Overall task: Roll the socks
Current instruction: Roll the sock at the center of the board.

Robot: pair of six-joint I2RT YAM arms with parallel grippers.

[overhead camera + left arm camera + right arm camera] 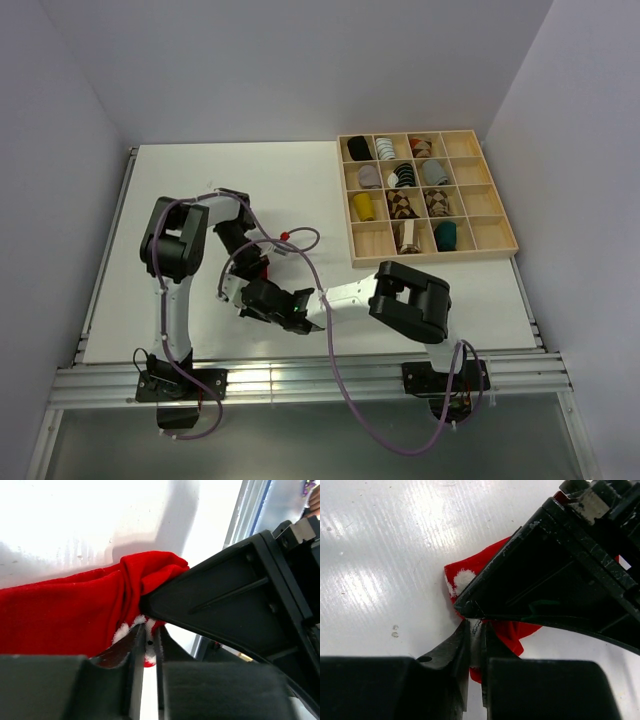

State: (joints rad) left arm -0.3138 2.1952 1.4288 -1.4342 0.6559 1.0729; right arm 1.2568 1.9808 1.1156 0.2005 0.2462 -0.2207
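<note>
The red sock (pixel 65 615) lies on the white surface (pixel 250 170) at the near left of centre, where the two arms meet. In the top view it is almost wholly hidden under them. The left gripper (pixel 148 630) has its jaws drawn together on a bunched end of the sock: red fabric and a small white tuft are squeezed into the narrow slit between them. The rest of the sock trails off to the left of that wrist view, lying flat and loose. The right gripper (pixel 475 625) reaches across from the right side, and its jaws are likewise closed, with red fabric caught between them. A round white spot shows on the sock just above their tips. The two grippers sit pressed close together, each one's black body filling much of the other's wrist view, so both hold the same crumpled end. Well apart, at the far right of the surface, stands a wooden tray (pixel 430 258) divided into compartments. Several hold rolled sock bundles (pixel 401 205) and others are bare wood.
</note>
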